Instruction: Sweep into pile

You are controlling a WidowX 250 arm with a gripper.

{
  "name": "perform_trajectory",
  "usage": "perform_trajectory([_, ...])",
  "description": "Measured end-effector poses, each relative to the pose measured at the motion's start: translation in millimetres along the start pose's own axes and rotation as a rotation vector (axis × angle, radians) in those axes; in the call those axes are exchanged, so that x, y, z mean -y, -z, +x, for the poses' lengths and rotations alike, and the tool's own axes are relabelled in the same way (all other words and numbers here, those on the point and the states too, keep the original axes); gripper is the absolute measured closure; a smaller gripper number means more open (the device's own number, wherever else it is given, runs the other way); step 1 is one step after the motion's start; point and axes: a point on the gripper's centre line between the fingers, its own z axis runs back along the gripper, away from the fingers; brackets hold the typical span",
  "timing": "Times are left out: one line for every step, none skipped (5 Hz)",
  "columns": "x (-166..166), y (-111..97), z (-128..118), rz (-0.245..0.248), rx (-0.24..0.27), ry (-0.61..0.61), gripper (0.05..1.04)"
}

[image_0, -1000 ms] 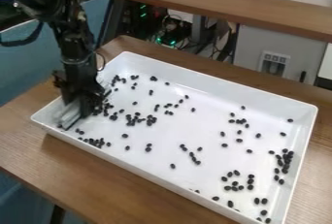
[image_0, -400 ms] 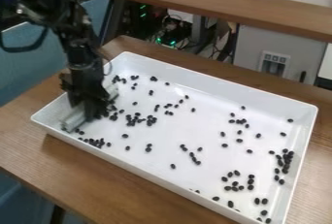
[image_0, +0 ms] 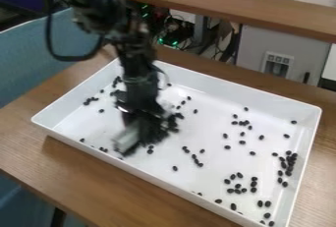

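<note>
Brown wooden tabletop (image_0: 72,167) carries a white rectangular plastic tray (image_0: 230,89); brown wooden shelf (image_0: 216,4) sits behind and above the hand, blue padded surface (image_0: 36,49) to its left in view. Black two-finger hand (image_0: 148,127) is low over the tray, apparently clamped on a pale grey, blade-like sweeping tool (image_0: 126,139). Small black oval beans (image_0: 253,153): dense bunch right against the hand, stragglers left behind it, many more scattered well to its right.

Risks: beans may slip round the tool's ends or under its edge if it tilts or lifts, leaving stragglers. A fast stroke could roll beans past the pile or spread it. Grip could twist if the tool catches the tray floor.

Edges: near wall is close to the tool's lower end, so a stroke toward it may bump and shove the tray. Far wall stands off behind the hand. Most room is to the hand's right, up to the right wall, where more beans gather.
</note>
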Motion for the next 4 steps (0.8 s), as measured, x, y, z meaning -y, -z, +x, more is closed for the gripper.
perform_trajectory([48,7,24,-0.044,0.014,0.064,0.685])
perform_trajectory([80,8,32,-0.085,0.029,0.094,0.685])
perform_trajectory([77,4,29,-0.064,-0.006,0.067,0.685])
perform_trajectory([38,-28,37,0.023,0.043,-0.038,0.685])
